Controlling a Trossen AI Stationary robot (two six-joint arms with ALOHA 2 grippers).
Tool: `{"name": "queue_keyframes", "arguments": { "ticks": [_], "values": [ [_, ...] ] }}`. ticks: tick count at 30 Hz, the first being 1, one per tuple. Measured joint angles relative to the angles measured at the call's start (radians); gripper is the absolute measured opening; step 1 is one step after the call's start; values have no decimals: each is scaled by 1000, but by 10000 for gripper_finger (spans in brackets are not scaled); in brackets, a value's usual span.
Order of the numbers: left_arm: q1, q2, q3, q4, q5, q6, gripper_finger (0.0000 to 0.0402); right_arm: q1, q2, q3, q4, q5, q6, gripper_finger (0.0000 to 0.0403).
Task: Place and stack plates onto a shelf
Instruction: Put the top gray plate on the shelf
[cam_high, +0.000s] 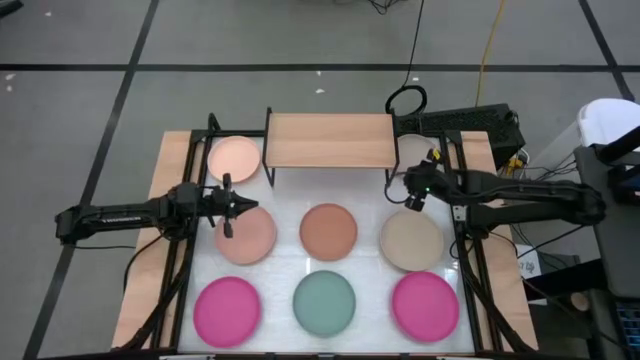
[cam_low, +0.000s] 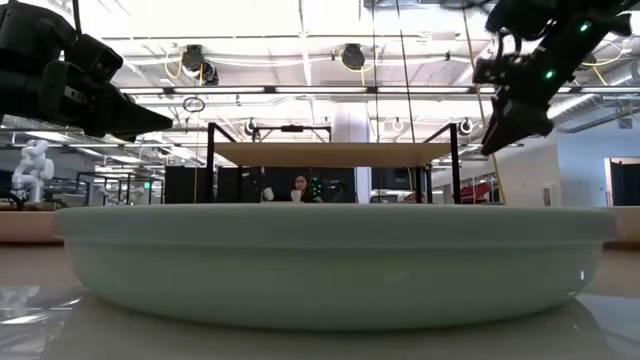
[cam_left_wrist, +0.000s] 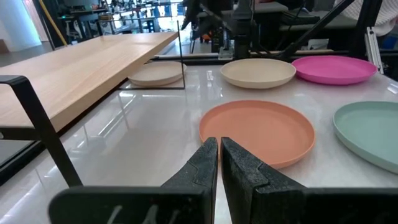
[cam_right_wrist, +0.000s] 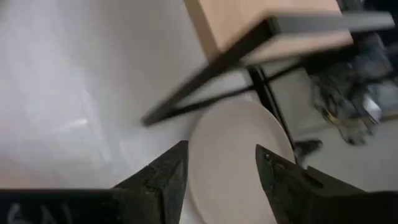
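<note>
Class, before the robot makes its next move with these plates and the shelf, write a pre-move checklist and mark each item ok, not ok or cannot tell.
1. Right tool open and empty: ok, jaws apart, nothing between them.
2. Right tool over a plate: ok, it hangs above the beige plate beside the shelf's leg.
3. Right tool lined up with that plate's rim: cannot tell.
4. Shelf top free for a plate: ok, the board is bare.
5. Left tool out of the way: ok, shut and empty, over the edge of the peach plate, far from the right arm.
6. Any plate on the shelf: not ok, none yet.
</note>
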Motion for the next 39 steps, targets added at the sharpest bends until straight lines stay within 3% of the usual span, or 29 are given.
{"name": "queue_keyframes", "arguments": {
  "ticks": [5, 12, 17, 21, 31, 39],
  "values": [
    [0, 0, 0, 0, 0, 0, 23, -90, 45, 11, 41, -2, 43, 171],
    [0, 0, 0, 0, 0, 0, 23, -172, 68, 154, 19, -8, 169, 171],
    [0, 0, 0, 0, 0, 0, 23, -204, 113, 313, -121, -147, 399, 171],
    [0, 0, 0, 0, 0, 0, 23, -204, 147, 387, -125, -162, 413, 171],
    [0, 0, 0, 0, 0, 0, 23, -192, 234, 325, -389, -173, 623, 171],
    [0, 0, 0, 0, 0, 0, 23, -182, 235, 109, -242, -255, 558, 171]
  ]
}}
